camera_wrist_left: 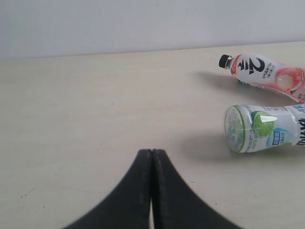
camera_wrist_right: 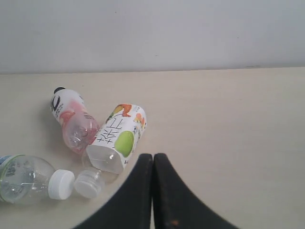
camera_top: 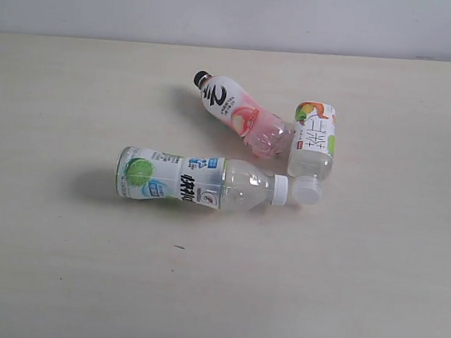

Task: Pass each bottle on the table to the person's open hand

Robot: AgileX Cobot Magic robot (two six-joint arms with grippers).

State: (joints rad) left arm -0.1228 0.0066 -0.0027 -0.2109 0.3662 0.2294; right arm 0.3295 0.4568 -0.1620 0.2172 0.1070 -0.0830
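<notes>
Pale wood-grain bench [camera_top: 55,280] under a plain wall [camera_top: 225,9]; no open hand shows in any view. Three bottles lie on their sides in one cluster, none held.

My left jaws are pressed together and empty. My right jaws are the same.

The orange bottle [camera_wrist_right: 119,136] lies just ahead of my right jaws, a little toward the other arm's side. Its long axis slants toward them, cap end nearest. The lime bottle [camera_wrist_left: 259,128] lies ahead of my left jaws and well off toward the other arm's side, with its base end nearest them. The pink bottle [camera_wrist_left: 264,74] sits beyond it.

Judgement: my right jaws are the nearer pair to a bottle. They must spread and turn across the orange bottle's axis before closing.
</notes>
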